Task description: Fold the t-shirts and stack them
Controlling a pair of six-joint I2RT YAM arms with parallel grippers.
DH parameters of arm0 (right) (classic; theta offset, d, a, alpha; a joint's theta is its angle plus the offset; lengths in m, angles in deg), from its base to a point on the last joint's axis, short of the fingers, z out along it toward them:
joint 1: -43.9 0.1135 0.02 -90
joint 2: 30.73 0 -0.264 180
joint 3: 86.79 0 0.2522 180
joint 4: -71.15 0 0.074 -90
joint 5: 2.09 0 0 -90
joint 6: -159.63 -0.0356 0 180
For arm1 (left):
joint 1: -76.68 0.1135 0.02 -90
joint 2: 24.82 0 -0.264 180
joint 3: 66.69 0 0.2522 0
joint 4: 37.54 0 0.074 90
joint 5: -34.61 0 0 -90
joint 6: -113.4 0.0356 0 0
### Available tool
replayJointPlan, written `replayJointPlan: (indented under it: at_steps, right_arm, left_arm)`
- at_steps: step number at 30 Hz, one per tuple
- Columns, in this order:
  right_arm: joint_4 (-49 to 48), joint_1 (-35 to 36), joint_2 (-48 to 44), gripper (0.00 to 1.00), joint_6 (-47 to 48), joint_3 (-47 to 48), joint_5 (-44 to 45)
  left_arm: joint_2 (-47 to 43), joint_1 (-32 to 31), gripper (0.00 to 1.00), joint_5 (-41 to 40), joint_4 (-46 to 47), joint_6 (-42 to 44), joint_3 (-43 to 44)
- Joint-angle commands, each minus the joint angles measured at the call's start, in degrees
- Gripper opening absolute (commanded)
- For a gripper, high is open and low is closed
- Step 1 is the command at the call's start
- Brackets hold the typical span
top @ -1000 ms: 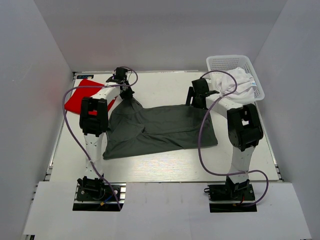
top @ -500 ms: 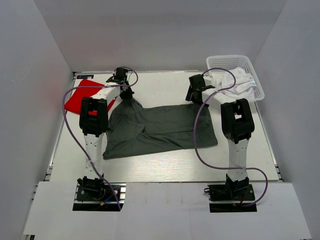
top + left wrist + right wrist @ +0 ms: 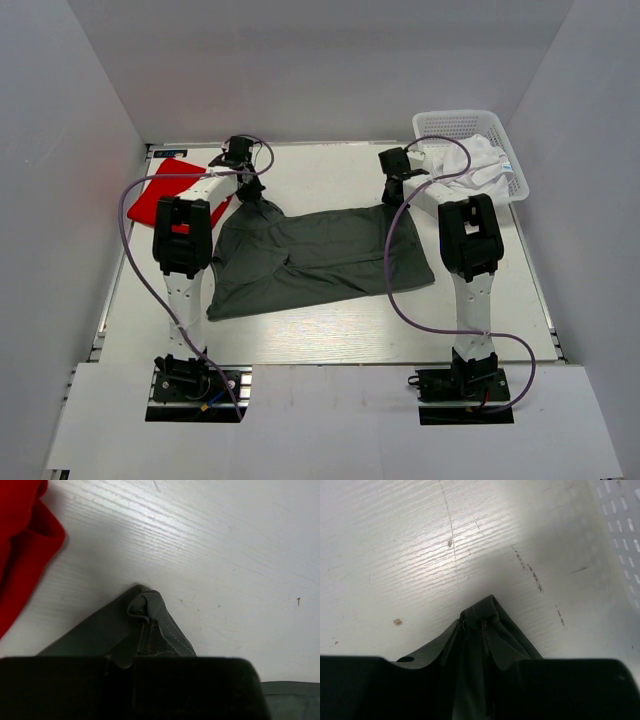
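A dark grey t-shirt point(image 3: 320, 255) lies spread across the middle of the table. My left gripper point(image 3: 252, 190) is shut on its far left corner, and in the left wrist view the pinched grey cloth point(image 3: 155, 625) sticks out past the gripper point(image 3: 141, 650). At the shirt's far right corner my right gripper point(image 3: 393, 195) has closed on the cloth, and a peak of grey fabric point(image 3: 485, 625) stands bunched between its fingers point(image 3: 477, 642). The red t-shirt point(image 3: 160, 190) lies at the far left. The white t-shirt point(image 3: 480, 160) sits crumpled in the basket.
The white mesh basket point(image 3: 450, 122) stands at the far right corner, its wall point(image 3: 620, 520) close beside my right gripper. A fold of the red shirt point(image 3: 20, 545) lies just left of my left gripper. White walls enclose the table on three sides.
My right gripper has moved down onto the grey shirt's far right corner and closed on it. The left gripper has kept its hold.
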Motion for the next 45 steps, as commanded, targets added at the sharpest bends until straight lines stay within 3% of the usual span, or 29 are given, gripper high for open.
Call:
replayJointPlan:
  at_steps: [1, 3, 4, 5, 14, 21, 35, 45]
  right_arm:
    - [0.8, -0.2, -0.4, 0.25, -1.5, -0.6, -0.9]
    - [0.1, 0.0, -1.1, 0.16, -1.1, -1.7, -0.6]
    - [0.0, 0.0, -1.9, 0.04, -0.5, -1.9, -0.4]
    - [0.0, 0.2, -2.6, 0.0, -0.6, -2.9, -0.1]
    - [-8.8, 0.6, -13.6, 0.0, 3.5, -12.8, 1.9]
    - [-15.9, 1.6, -22.3, 0.0, 8.6, -23.0, -2.4]
    - [-17.5, 3.3, -30.9, 0.0, 8.2, -31.7, -0.7]
    - [-18.1, 3.0, -36.1, 0.0, 9.1, -35.6, 1.0]
  left_arm:
    - [-6.8, 0.3, 0.0, -1.6, 0.2, 0.5, -1.8]
    - [-7.4, 0.3, 0.0, -1.6, 0.2, 0.5, -2.4]
    - [-8.0, 0.3, 0.0, -2.2, 0.2, 0.5, -2.4]
    - [-8.5, 0.3, 0.0, -2.2, -0.6, 0.5, -2.4]
    - [-16.4, -0.3, 0.0, -3.3, -1.0, -0.9, -10.3]
    - [-29.9, -0.8, 0.0, -4.0, 1.9, -5.0, -27.4]
    - [-50.5, -0.8, 0.0, 2.4, 5.6, -10.7, -49.5]
    - [-58.4, -0.8, 0.0, 7.3, 6.9, -12.5, -60.3]
